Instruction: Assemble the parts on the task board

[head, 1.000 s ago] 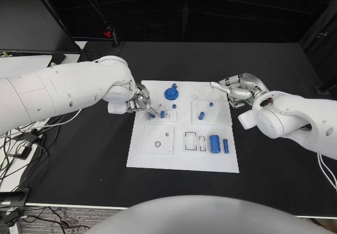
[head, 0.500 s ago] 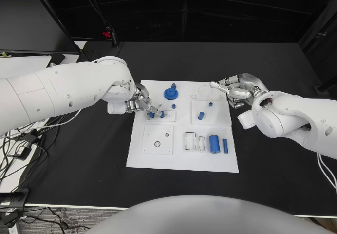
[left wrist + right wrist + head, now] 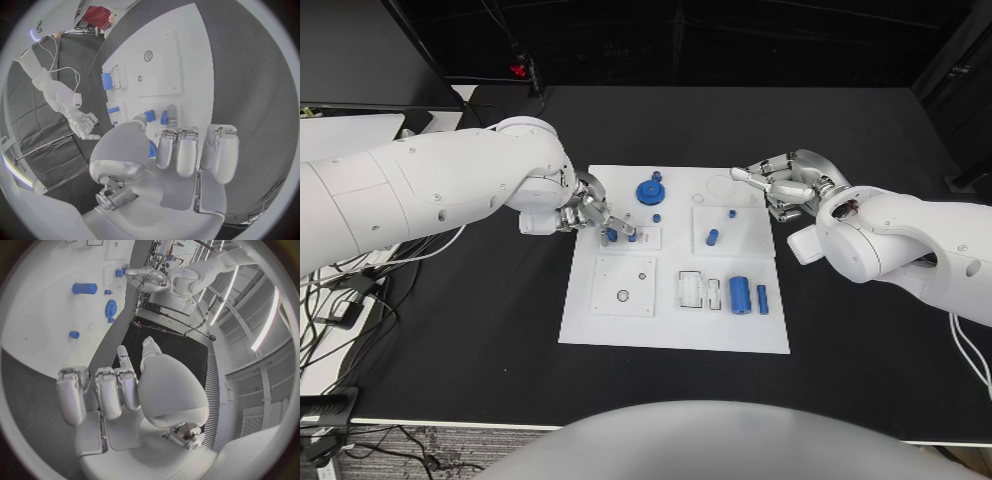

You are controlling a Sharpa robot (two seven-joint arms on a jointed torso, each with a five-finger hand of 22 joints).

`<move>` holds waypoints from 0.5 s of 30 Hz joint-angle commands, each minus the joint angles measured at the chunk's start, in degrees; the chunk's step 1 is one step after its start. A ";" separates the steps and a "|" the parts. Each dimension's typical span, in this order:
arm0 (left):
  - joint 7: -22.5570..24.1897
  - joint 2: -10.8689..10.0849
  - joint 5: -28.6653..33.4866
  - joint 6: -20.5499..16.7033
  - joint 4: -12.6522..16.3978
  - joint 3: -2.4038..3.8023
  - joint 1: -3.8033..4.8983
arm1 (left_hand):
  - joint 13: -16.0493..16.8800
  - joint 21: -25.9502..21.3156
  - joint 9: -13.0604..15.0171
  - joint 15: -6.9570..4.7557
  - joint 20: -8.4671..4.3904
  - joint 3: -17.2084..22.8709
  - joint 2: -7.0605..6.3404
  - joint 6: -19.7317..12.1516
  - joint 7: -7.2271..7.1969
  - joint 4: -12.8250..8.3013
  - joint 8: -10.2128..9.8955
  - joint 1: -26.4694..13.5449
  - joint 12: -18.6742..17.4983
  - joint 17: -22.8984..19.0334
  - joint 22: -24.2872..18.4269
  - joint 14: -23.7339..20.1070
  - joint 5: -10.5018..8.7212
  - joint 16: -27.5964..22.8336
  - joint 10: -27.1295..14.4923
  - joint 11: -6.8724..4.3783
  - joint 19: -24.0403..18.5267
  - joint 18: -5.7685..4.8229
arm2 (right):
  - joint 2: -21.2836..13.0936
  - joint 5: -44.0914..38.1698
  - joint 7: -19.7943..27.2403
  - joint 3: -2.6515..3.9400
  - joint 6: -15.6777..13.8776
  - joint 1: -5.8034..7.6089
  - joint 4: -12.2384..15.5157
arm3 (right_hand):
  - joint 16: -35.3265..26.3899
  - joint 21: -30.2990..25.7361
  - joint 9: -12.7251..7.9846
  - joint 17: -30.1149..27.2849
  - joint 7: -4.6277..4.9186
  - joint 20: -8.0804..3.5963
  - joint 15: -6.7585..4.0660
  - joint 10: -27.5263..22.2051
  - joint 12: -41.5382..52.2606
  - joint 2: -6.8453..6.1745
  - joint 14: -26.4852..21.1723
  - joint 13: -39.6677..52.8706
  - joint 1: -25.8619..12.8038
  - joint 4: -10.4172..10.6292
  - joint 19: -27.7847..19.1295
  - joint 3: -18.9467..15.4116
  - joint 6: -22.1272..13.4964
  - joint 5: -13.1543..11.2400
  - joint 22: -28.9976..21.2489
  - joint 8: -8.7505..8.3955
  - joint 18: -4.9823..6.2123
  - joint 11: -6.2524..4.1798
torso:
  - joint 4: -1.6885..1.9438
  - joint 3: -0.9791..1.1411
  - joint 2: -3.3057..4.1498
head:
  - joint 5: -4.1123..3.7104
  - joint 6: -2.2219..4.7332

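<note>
we see the left hand [image 3: 589, 215] at the left edge of the task board [image 3: 675, 335], its fingers [image 3: 620, 229] pinching a small blue part [image 3: 610, 236] over the small rectangular plate just left of frame centre. the right hand [image 3: 783, 185] hangs at the board's upper right corner, fingers loosely curled and holding nothing we can make out. we judge the part should be kept upright and lowered straight into its hole, with no release until it seats.

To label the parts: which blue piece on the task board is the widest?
The round gear-like blue piece near the far edge of the task board; the other blue pieces are cylinders or small pegs.
</note>
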 commanded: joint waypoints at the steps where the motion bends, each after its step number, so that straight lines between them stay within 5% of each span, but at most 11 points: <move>1: 0.83 -0.03 -0.43 -0.51 0.07 -0.17 -0.22 | 15.08 0.18 -0.11 0.26 0.17 -0.58 0.15 -0.33 -0.02 0.00 -0.01 -0.74 -0.25 15.09 15.10 5.92 -0.09 0.05 6.08 0.22 6.08 -0.35 | 0.05 0.13 0.04 0.03 0.24 0.07 -0.01 | 0.14 0.19 0.09 15.10 -0.40 -0.20 -0.20 5.97 0.14 0.46 6.05 15.08 -0.10 -0.01 6.15 -0.41 -0.15 0.20 15.10 0.38 -0.41 -0.27 | 0.01 0.02 0.01 | 0.02 0.00; 15: 0.63 -0.17 -0.43 -0.92 0.10 -0.17 -0.23 | 15.08 0.18 -0.07 0.25 0.17 -1.78 0.96 -0.27 -0.05 -0.05 0.18 -1.83 -0.25 15.09 15.10 5.92 -0.40 0.05 6.08 0.20 6.08 -0.35 | 0.15 0.13 -0.07 0.03 0.31 0.06 -0.11 | 0.14 0.19 0.09 15.10 -0.40 -0.20 -0.20 5.97 0.14 0.46 6.05 15.08 -0.10 -0.01 6.15 -0.41 -0.15 0.20 15.10 0.38 -0.41 -0.27 | -0.02 0.02 -0.01 | 0.01 0.00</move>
